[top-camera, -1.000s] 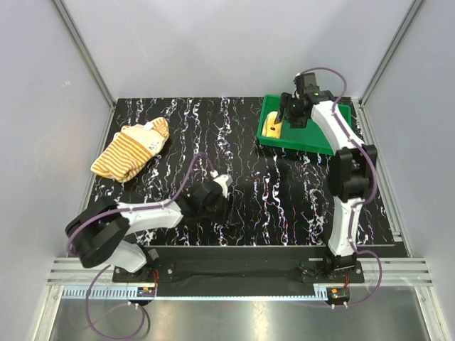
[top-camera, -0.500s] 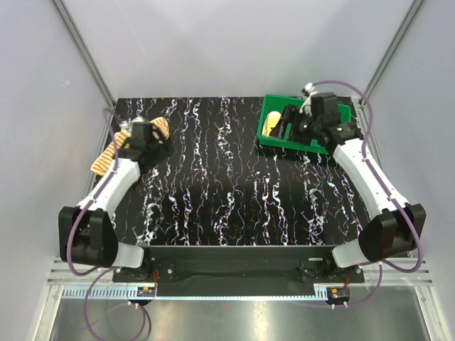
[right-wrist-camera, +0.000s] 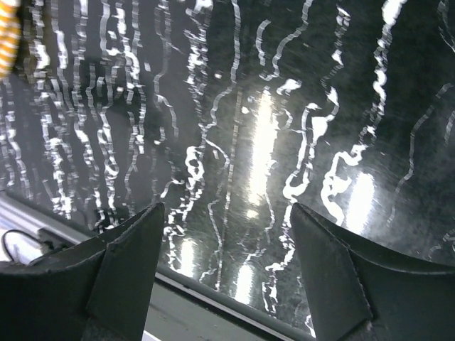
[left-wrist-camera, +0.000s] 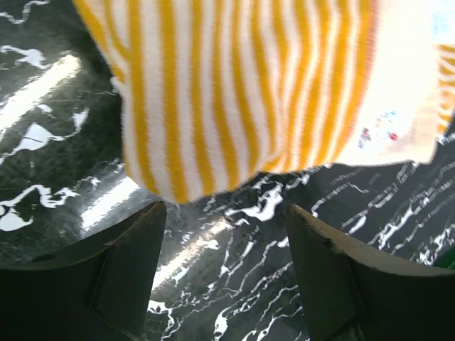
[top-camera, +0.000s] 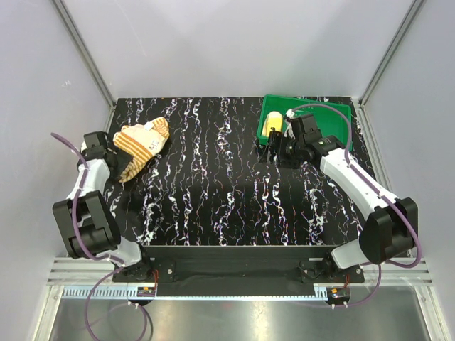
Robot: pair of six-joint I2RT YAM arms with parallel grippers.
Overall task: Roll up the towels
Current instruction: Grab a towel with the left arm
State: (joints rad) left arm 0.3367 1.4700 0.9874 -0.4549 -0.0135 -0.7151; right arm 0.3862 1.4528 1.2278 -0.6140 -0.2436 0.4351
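Observation:
The striped towel (top-camera: 144, 142) lies bunched at the table's far left; it fills the top of the left wrist view (left-wrist-camera: 242, 92). My left gripper (top-camera: 122, 165) is open and empty just beside its near-left edge, its jaws (left-wrist-camera: 224, 209) apart over bare table. The yellow towel (top-camera: 272, 126) lies in the left end of the green tray (top-camera: 313, 114). My right gripper (top-camera: 274, 150) is open and empty, in front of the tray's left corner, over bare table (right-wrist-camera: 224, 206). A scrap of the striped towel shows at the top left of the right wrist view (right-wrist-camera: 7, 35).
The table is black with white marbling (top-camera: 213, 185). Grey walls close in the left, back and right. A metal rail (top-camera: 242, 273) runs along the near edge by the arm bases.
My left arm swung off the striped towel to its left side. My right gripper came out of the tray and over the table in front of it.

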